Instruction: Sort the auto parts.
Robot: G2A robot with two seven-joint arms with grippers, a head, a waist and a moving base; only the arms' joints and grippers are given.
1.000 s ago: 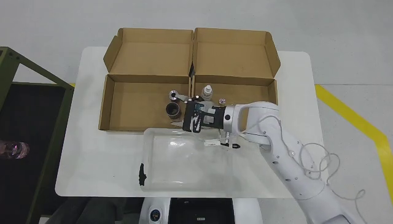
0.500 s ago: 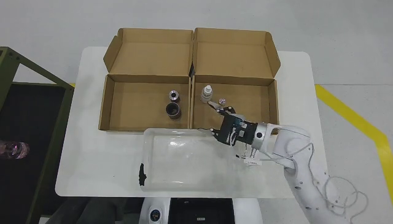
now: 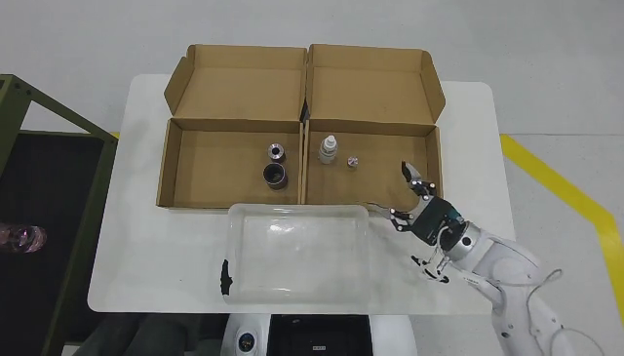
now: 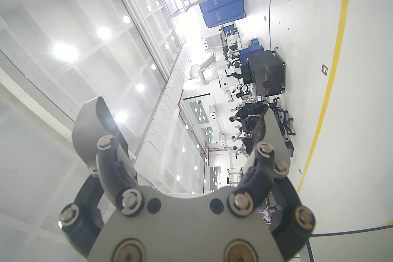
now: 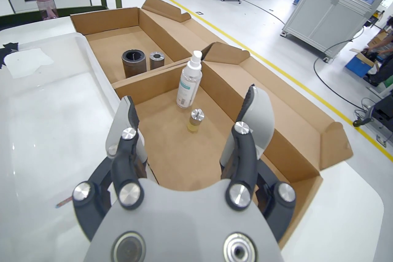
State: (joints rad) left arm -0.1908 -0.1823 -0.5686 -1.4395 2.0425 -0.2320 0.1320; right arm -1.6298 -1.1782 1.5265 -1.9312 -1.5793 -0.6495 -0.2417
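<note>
Right gripper (image 3: 387, 185) (image 5: 190, 94): fingers spread wide, nothing between them. It hangs over the near right corner of the right box (image 3: 390, 173) (image 5: 172, 146), aimed across the box toward its far left corner.

Left gripper (image 4: 182, 106): also spread, nothing held. It points up at the hall ceiling, so I can't place it against the right box.

Top view gives the layout. The spray bottle (image 3: 330, 147) and brass fitting (image 3: 353, 161) are in the right box's left half, near the far wall, with the fitting just right of the bottle. The left box (image 3: 219, 166) butts against the right box's left wall. The large dark cylinder (image 3: 275, 175) and small steel cylinder (image 3: 276, 150) are in the left box, just beyond that shared wall.

Right wrist view adds stance. The spray bottle (image 5: 189, 82) is upright with its cap on, and the brass fitting (image 5: 195, 120) is upright, close to the bottle but apart from it. Both cylinders (image 5: 133, 62) (image 5: 157, 60) stand on end, side by side.

Edges: the clear tub (image 3: 292, 212) has its rim right along the right box's near wall, covering the left part of it. The box lid (image 3: 375, 88) lies folded back beyond the far wall.

Room: a wide strip of box floor shows between the fitting and the right wall. The white table (image 3: 473, 151) shows right of the box.
</note>
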